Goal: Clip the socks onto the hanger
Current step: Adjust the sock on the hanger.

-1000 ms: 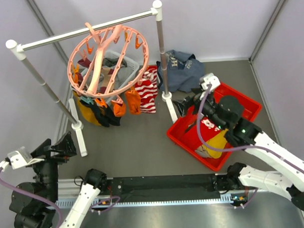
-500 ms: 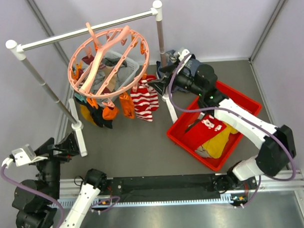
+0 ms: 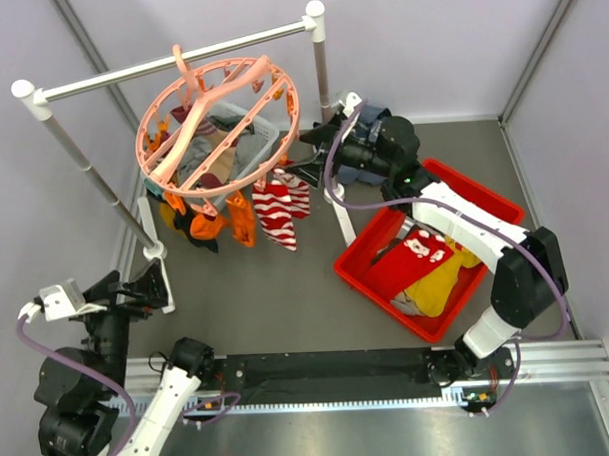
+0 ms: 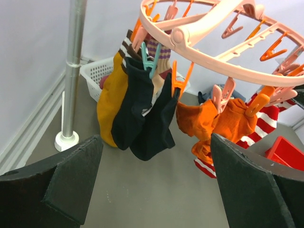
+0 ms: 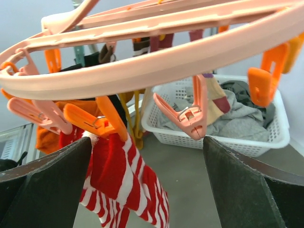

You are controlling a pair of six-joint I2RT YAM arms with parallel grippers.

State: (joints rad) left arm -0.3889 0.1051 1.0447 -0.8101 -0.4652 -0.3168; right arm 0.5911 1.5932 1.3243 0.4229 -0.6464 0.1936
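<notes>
Top external view: shows round salmon-pink plastic ring hanger [image 3: 203, 119] hooked over white-and-grey metal rail stand [image 3: 169, 61]; red-and-white striped sock [image 3: 282, 204] pegged at its right rim, beside right gripper [image 3: 307, 153]. Left wrist view: shows left gripper [image 4: 156, 190] spread, empty, facing clipped dark sock [image 4: 142, 109]. Right wrist view: shows fingers [image 5: 42, 180] apart under rim, probably stationed to work orange peg [image 5: 95, 121].

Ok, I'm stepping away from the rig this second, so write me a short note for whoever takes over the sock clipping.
Left gripper: open, empty, low, facing the hanger.
Right gripper: open, empty, beside the rim of the round salmon-pink plastic ring hanger, near the red-and-white striped sock.
Done: the striped sock, orange socks, dark socks and a mustard sock hang from pegs.
Left: red and yellow fabric pieces lie in the red plastic crate; some pegs are free, such as the pink peg.
</notes>
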